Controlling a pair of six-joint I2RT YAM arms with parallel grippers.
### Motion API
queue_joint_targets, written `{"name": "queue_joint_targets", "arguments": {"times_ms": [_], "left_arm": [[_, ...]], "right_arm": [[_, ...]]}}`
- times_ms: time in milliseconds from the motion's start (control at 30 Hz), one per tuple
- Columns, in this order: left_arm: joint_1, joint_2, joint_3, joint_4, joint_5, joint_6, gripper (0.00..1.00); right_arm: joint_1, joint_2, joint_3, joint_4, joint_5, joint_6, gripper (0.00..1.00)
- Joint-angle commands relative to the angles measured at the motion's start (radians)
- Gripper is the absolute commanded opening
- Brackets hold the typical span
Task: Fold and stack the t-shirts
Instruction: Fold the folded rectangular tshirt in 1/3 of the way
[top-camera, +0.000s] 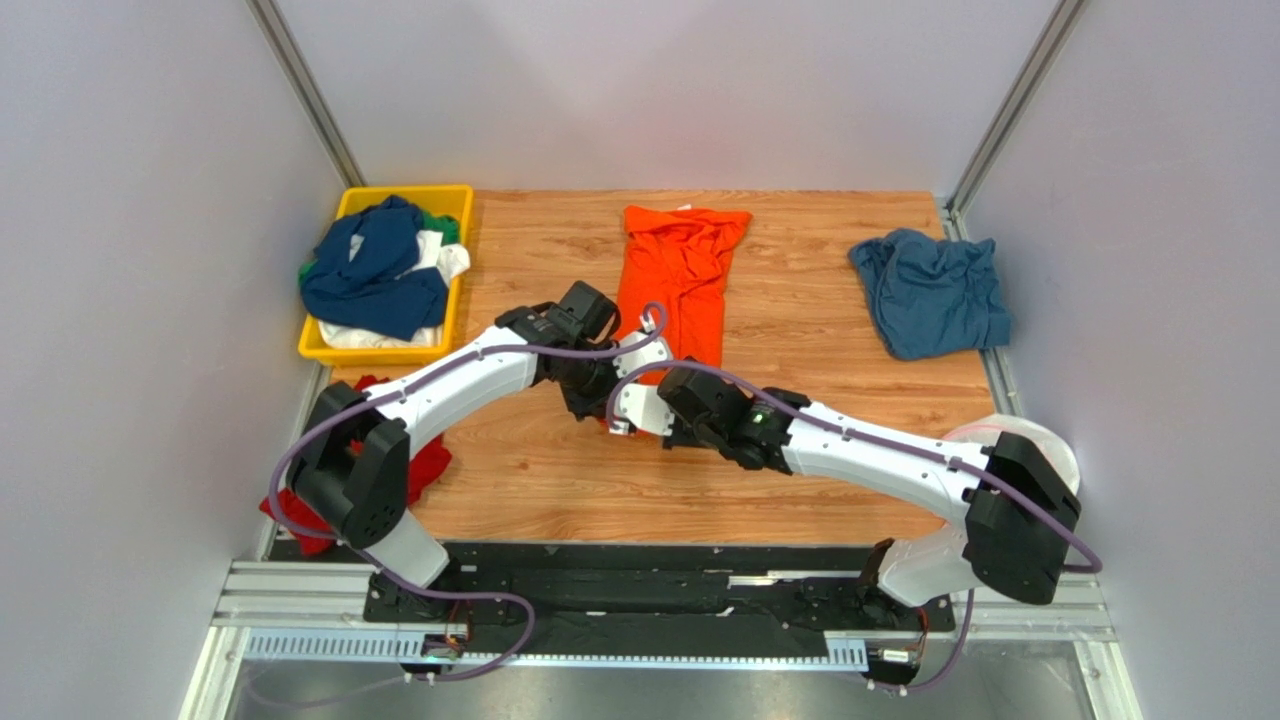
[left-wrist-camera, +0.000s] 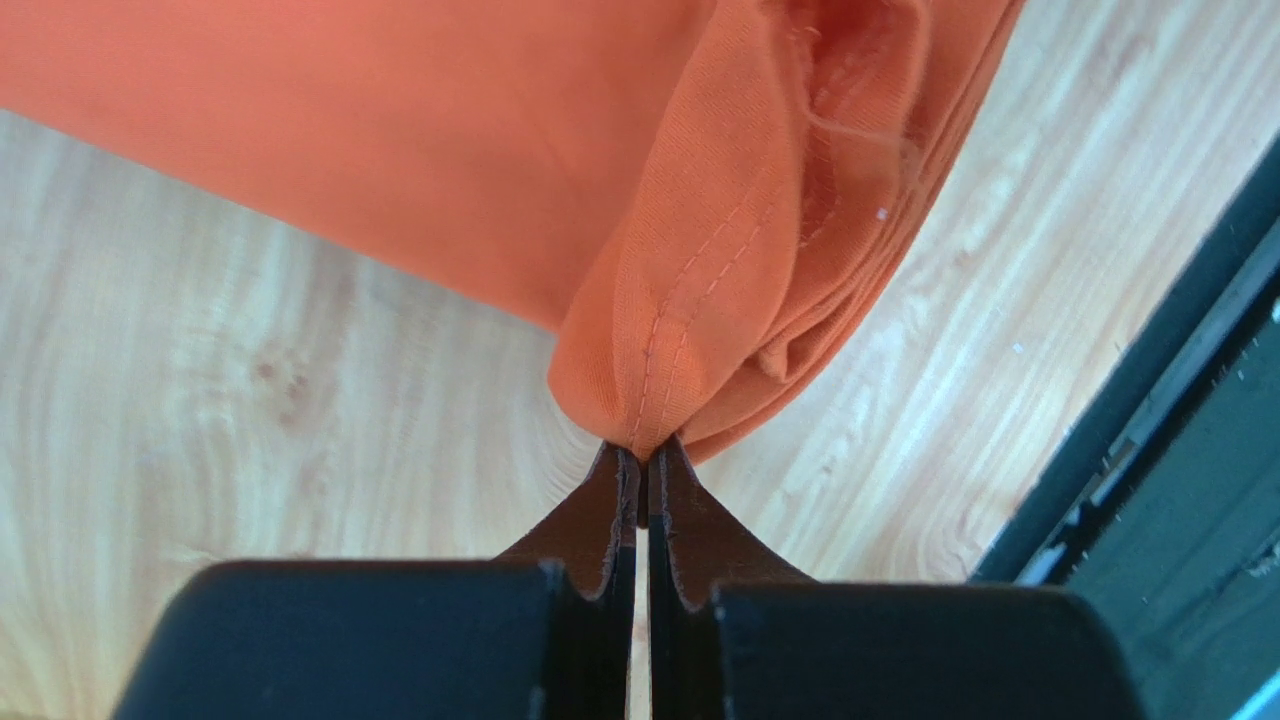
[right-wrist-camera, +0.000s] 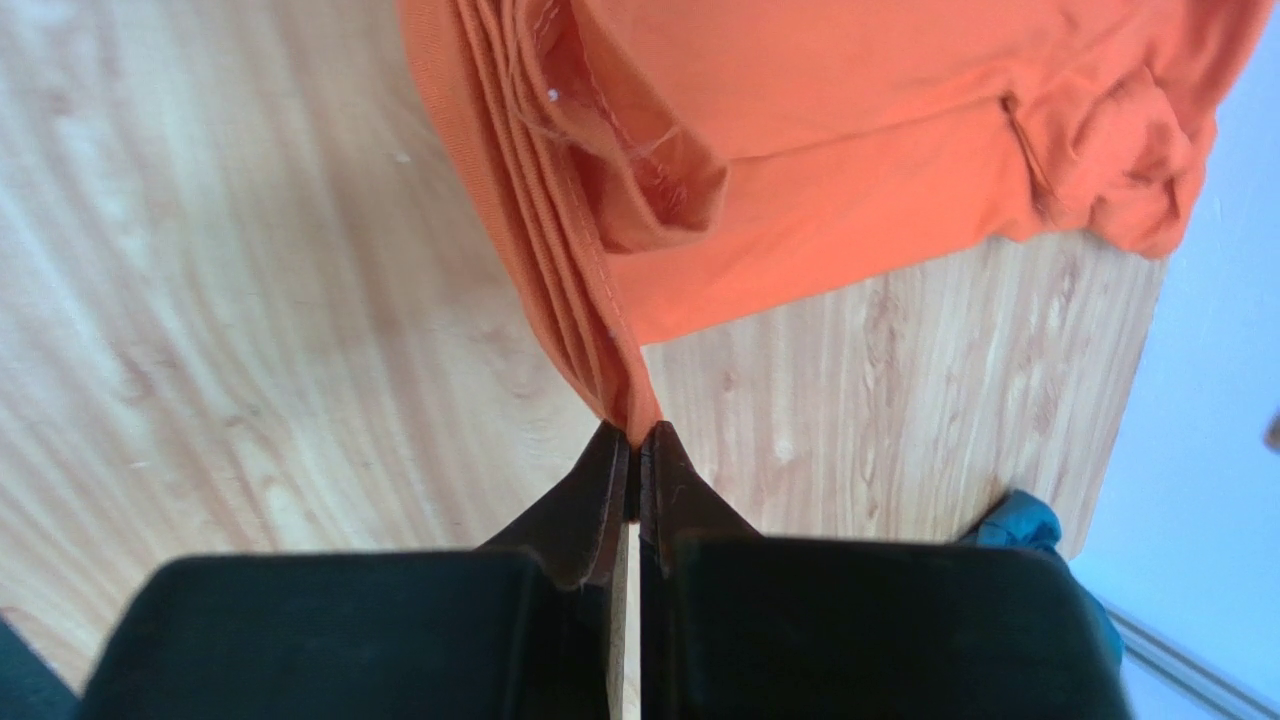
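Observation:
The orange t-shirt lies folded into a long strip down the middle of the table, its near end lifted. My left gripper is shut on the near left corner of the orange t-shirt. My right gripper is shut on its near right corner. Both grippers sit close together above the wood. The steel-blue t-shirt lies crumpled at the far right. A navy t-shirt tops a pile with white and green ones in the yellow tray. A red t-shirt lies on the table's near left corner.
The black rail runs along the near edge of the table; it also shows in the left wrist view. A round white disc lies behind the right arm's base. Grey walls close in both sides.

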Motion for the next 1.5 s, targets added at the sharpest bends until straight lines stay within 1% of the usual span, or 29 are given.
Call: {"name": "queue_joint_targets", "arguments": {"times_ms": [0,133,500,633,967,1233,1467], "left_arm": [[0.044,0.044,0.096,0.024,0.020,0.026,0.00],[0.067,0.093,0.188,0.016,0.013,0.042,0.00],[0.121,0.312,0.487,-0.056,0.013,0.079,0.00],[0.128,0.389,0.541,-0.064,0.001,0.092,0.00],[0.165,0.515,0.671,-0.077,-0.010,0.095,0.00],[0.173,0.612,0.766,-0.094,-0.032,0.102,0.00],[0.176,0.658,0.806,-0.077,-0.047,0.090,0.00]], "right_arm": [[-0.073,-0.013,0.072,0.014,-0.016,-0.047,0.00],[-0.122,0.009,0.097,0.014,-0.045,-0.061,0.00],[-0.236,0.121,0.181,0.034,-0.096,-0.108,0.00],[-0.279,0.186,0.229,0.050,-0.113,-0.133,0.00],[-0.408,0.352,0.365,0.057,-0.149,-0.182,0.00],[-0.446,0.476,0.463,0.074,-0.165,-0.197,0.00],[-0.457,0.538,0.493,0.117,-0.157,-0.200,0.01]]}}
